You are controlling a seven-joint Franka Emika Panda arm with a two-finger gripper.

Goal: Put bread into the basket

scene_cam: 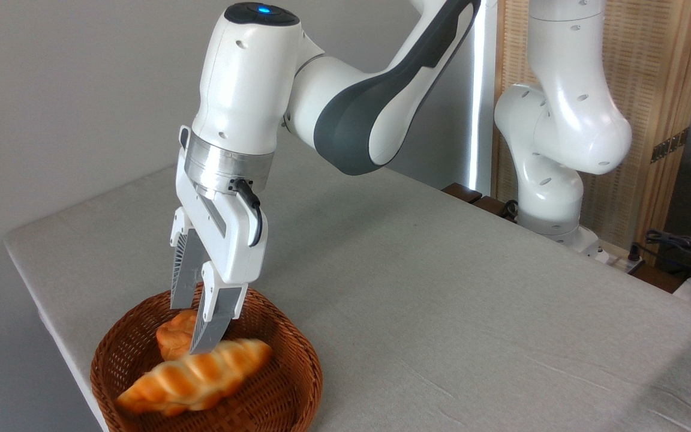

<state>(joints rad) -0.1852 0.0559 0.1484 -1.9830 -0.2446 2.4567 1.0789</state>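
We see the bread lying inside the basket, which sits at the near left corner of the table. The loaf stretches slantwise, its right end higher and farther, its left end close to the near rim. Behind it we catch a small round bun, also in the basket, touching the loaf or just beside it. The gripper hangs right over the basket, fingers pointing down, parted, with nothing between them. The nearer fingertip seems to meet the top of the loaf, though we cannot tell whether it truly touches. The white arm arcs back to its base at the far right edge.
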